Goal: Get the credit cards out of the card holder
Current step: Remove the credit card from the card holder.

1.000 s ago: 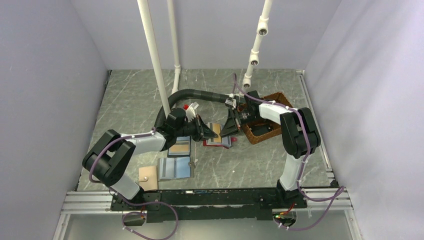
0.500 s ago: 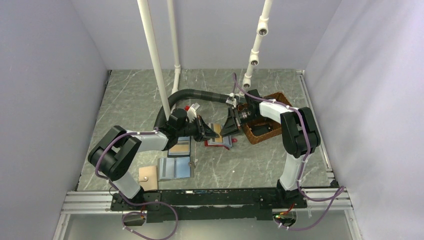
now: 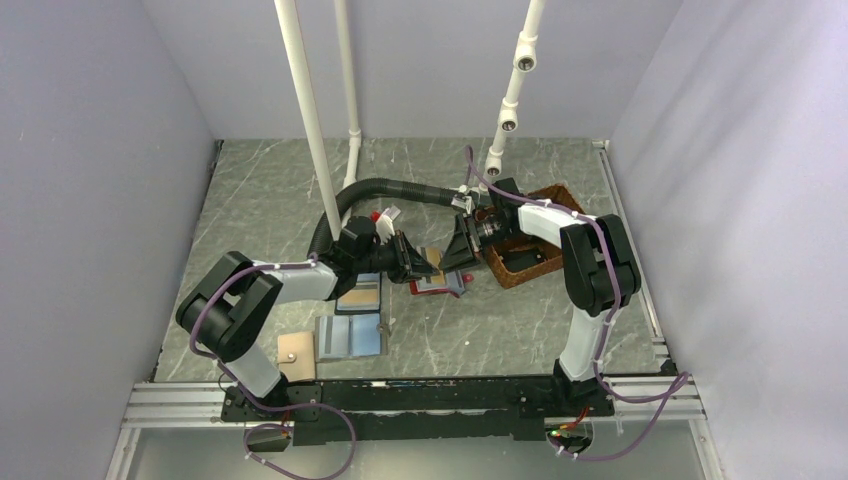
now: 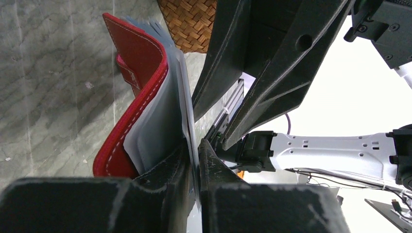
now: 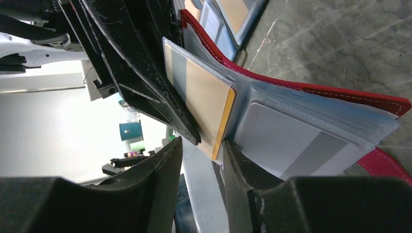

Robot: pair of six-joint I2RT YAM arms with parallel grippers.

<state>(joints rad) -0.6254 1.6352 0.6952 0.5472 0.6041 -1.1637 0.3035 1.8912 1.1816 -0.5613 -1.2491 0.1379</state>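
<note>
The red card holder [image 3: 437, 283] lies open between my two grippers, its left half raised off the table. In the left wrist view the card holder [image 4: 141, 58] curves upward, and my left gripper [image 4: 197, 145] is shut on a thin clear sleeve of it. A tan-orange credit card [image 5: 204, 104] sits in that sleeve; a grey-white card [image 5: 291, 141] sits in the other half. My right gripper [image 5: 203, 141] is open, its fingers either side of the tan card's lower corner. In the top view the left gripper [image 3: 418, 268] and right gripper [image 3: 458, 262] nearly touch.
A woven basket [image 3: 525, 245] stands right of the card holder, under the right arm. A dark-framed blue wallet with a tan panel [image 3: 362, 292], a pale blue bifold [image 3: 350, 337] and a tan piece [image 3: 296, 350] lie front left. A black hose [image 3: 400, 188] arches behind.
My left arm has shifted slightly and the card holder has moved a little with it. The right arm has hardly moved.
</note>
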